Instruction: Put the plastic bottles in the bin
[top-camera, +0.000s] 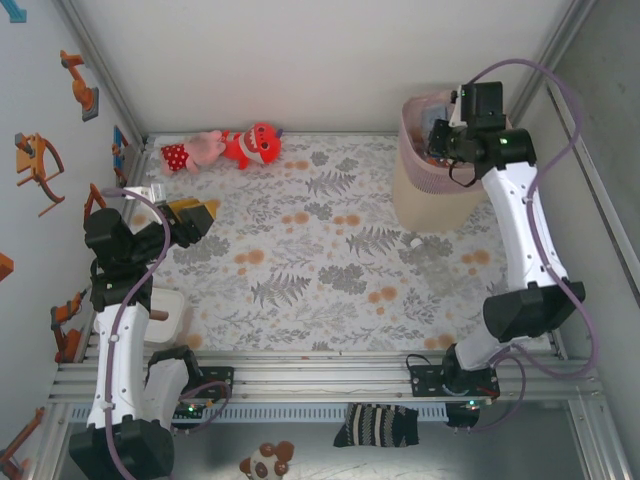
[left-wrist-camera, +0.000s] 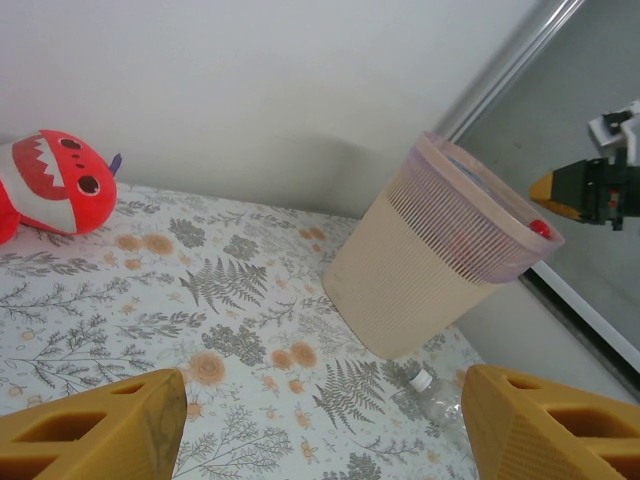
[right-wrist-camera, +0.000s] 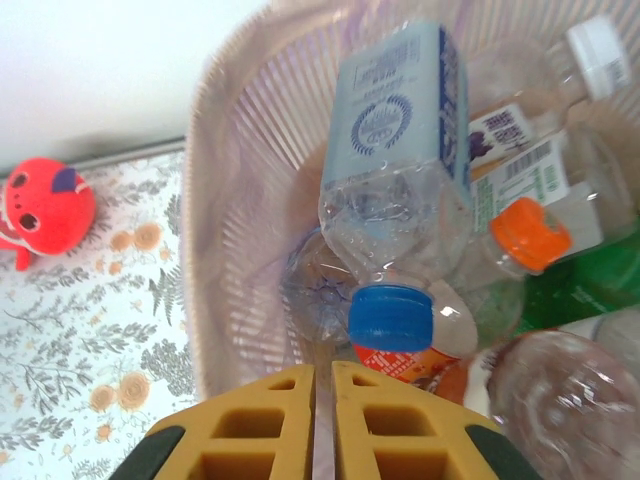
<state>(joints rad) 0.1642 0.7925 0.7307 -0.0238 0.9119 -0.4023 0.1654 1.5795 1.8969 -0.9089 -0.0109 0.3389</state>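
Note:
The bin (top-camera: 432, 178) stands at the far right of the table, pink mesh rim over a cream body. My right gripper (top-camera: 441, 143) hangs over its mouth, shut with nothing between the fingers. In the right wrist view the shut gripper (right-wrist-camera: 322, 398) looks down on several plastic bottles in the bin (right-wrist-camera: 215, 250): a clear one with a blue cap (right-wrist-camera: 395, 200), an orange-capped one (right-wrist-camera: 528, 232) and a green one (right-wrist-camera: 590, 285). One clear bottle with a white cap (top-camera: 413, 241) (left-wrist-camera: 430, 392) lies on the table at the bin's foot (left-wrist-camera: 430, 270). My left gripper (top-camera: 200, 215) (left-wrist-camera: 322, 430) is open at the left, far from it.
A red plush (top-camera: 258, 145) and a pink plush (top-camera: 195, 150) lie at the back left by the wall. A small white box (top-camera: 170, 318) sits near the left arm's base. A dark sock (top-camera: 378, 425) and another toy (top-camera: 268, 462) lie below the table's front rail.

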